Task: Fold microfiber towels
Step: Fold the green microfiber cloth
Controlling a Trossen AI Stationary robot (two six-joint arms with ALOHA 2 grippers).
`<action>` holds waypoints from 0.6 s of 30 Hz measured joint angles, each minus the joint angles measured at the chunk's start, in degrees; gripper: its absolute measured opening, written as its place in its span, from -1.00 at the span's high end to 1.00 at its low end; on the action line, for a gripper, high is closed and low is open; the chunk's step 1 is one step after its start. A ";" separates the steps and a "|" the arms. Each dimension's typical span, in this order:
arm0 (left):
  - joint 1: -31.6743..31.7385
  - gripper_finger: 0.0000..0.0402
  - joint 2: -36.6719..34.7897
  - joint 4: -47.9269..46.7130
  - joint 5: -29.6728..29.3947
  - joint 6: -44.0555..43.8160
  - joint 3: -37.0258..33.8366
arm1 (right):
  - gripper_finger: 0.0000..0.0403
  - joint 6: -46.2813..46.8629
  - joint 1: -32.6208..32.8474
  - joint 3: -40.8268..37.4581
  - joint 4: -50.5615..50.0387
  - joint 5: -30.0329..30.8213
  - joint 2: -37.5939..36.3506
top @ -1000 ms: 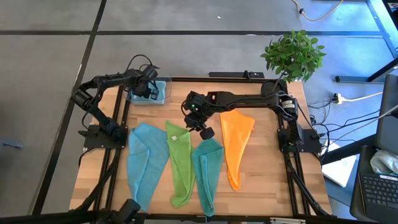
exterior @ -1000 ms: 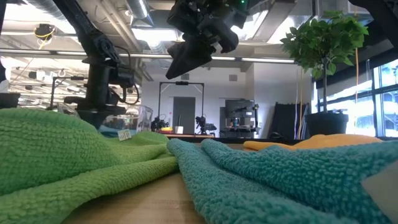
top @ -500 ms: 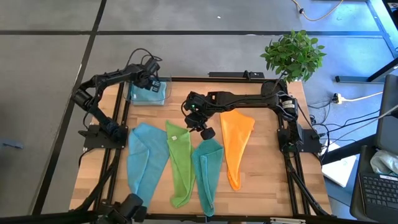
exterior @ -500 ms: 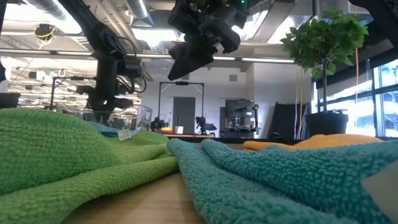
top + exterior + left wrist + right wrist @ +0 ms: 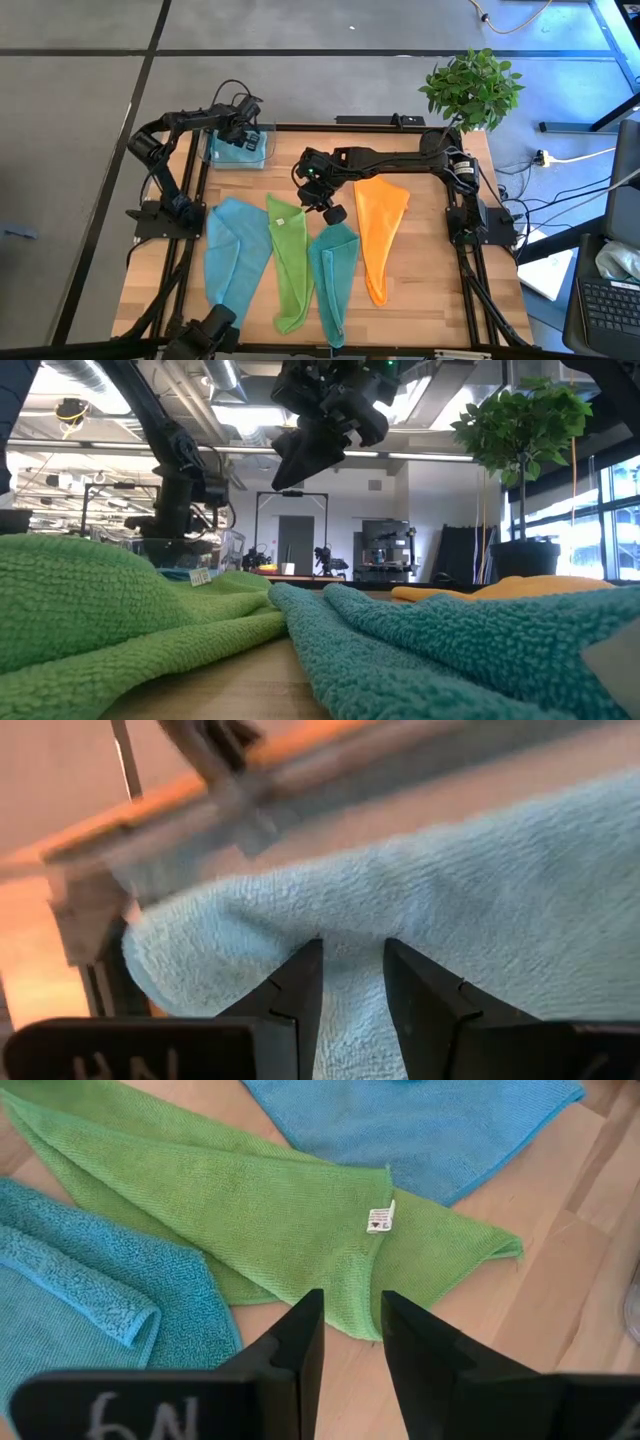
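Four microfiber towels lie flat side by side on the wooden table: light blue (image 5: 228, 262), lime green (image 5: 290, 262), teal (image 5: 335, 278) and orange (image 5: 380, 232). A second light blue towel (image 5: 480, 890) lies in a clear bin (image 5: 264, 152) at the table's far left corner. My left gripper (image 5: 352, 982) hovers over this towel near the bin's far side, its fingers open by a narrow gap with nothing between them. My right gripper (image 5: 350, 1325) hangs above the far ends of the lime green towel (image 5: 250, 1200) and the teal towel (image 5: 90, 1295), also narrowly open, nothing in it.
A potted plant (image 5: 472, 88) stands at the table's far right corner. The lime green towel carries a small white label (image 5: 378, 1218) near its far end. Bare wood shows along the table's right side, beyond the orange towel, and between the bin and the right arm.
My left gripper has moved over the bin toward the table's far edge and slightly right, turning a little at the wrist. The light blue towel stays in the bin. My right gripper has kept still.
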 joint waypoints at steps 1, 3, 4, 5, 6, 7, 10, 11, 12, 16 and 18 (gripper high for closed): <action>-0.33 0.50 -0.40 -0.11 -0.47 0.03 0.43 | 0.49 0.05 0.00 0.00 0.00 0.00 0.00; -1.04 0.50 -2.04 -0.87 -0.74 0.32 0.97 | 0.49 0.51 0.00 0.00 0.00 0.73 0.00; -1.52 0.50 -3.02 -0.93 -1.00 0.85 1.39 | 0.49 0.98 0.00 0.00 0.00 1.65 0.00; -2.13 0.50 -3.91 -0.80 -1.60 1.28 1.86 | 0.49 1.06 0.00 0.00 0.00 2.89 -0.02; -2.71 0.50 -4.97 -0.98 -2.30 1.45 2.24 | 0.49 1.08 0.00 0.00 0.00 4.19 -0.02; -3.22 0.50 -6.06 -2.03 -2.98 1.77 2.60 | 0.49 1.09 -0.01 0.01 0.01 5.44 -0.04; -5.18 0.50 -9.96 -4.07 -3.77 7.13 3.44 | 0.49 2.17 -0.07 1.11 -1.10 7.07 -0.22; -6.01 0.50 -11.66 -4.49 -4.04 8.87 3.46 | 0.49 2.98 -0.09 1.57 -1.09 7.37 -0.39; -6.96 0.50 -13.49 -4.81 -4.56 9.89 3.43 | 0.49 3.67 -0.11 2.20 -1.15 7.68 -0.46; -12.90 0.50 -21.82 -5.27 -8.68 10.81 2.61 | 0.49 8.28 -0.94 6.10 -7.52 11.53 -0.50; -17.45 0.50 -26.95 -5.92 -13.25 8.82 2.00 | 0.49 12.39 -2.75 7.05 -9.48 11.77 -1.58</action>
